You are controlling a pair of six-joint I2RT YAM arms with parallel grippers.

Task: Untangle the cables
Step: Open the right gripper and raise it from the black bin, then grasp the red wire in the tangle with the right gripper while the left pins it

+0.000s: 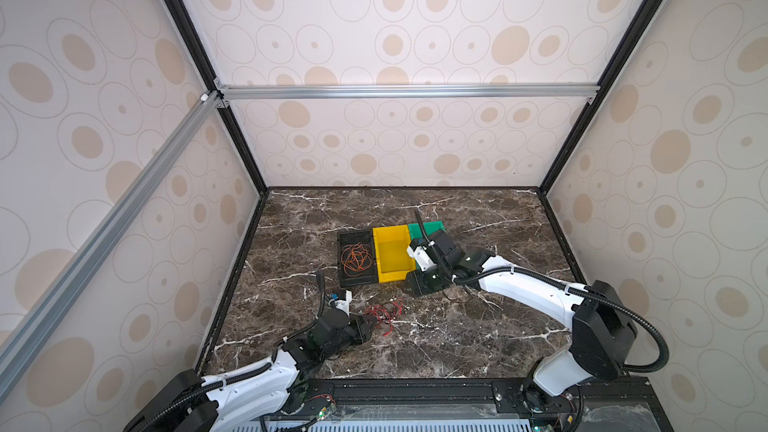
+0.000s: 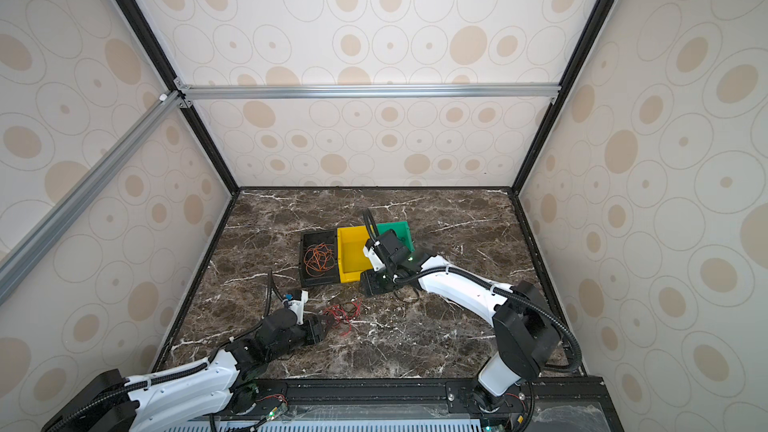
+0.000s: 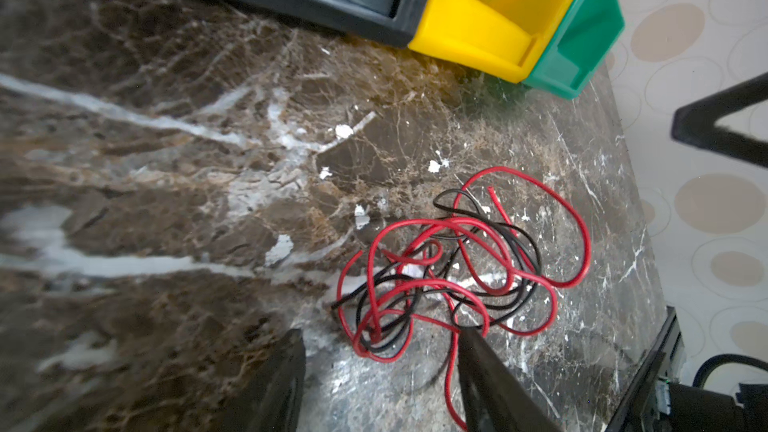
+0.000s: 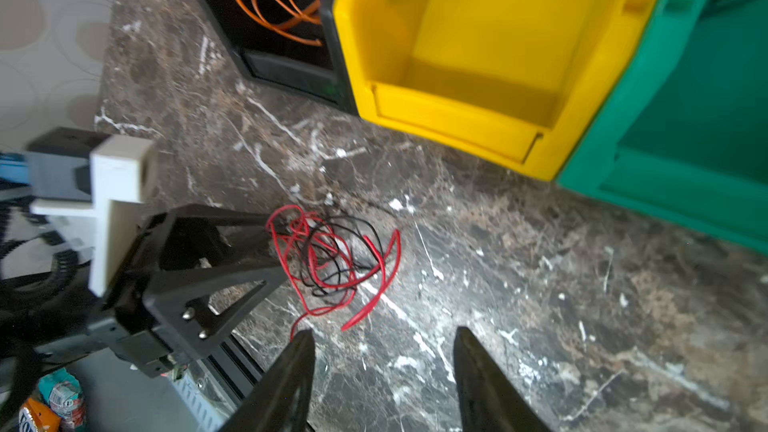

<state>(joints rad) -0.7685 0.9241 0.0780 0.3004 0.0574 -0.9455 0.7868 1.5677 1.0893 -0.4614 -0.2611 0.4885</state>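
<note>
Cables (image 3: 449, 272) near yellow bin (image 3: 469, 31)

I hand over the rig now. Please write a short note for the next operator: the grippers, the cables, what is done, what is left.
Grippers: the left gripper has its jaws open, low at the edge of the red and black tangle, not closed on it. The right gripper has its jaws open with nothing between them, near the front of the yellow bin.
Done: the orange cables lie in the black bin.
Left: the red and black tangle lies unsorted on the table; the yellow bin is empty.
</note>
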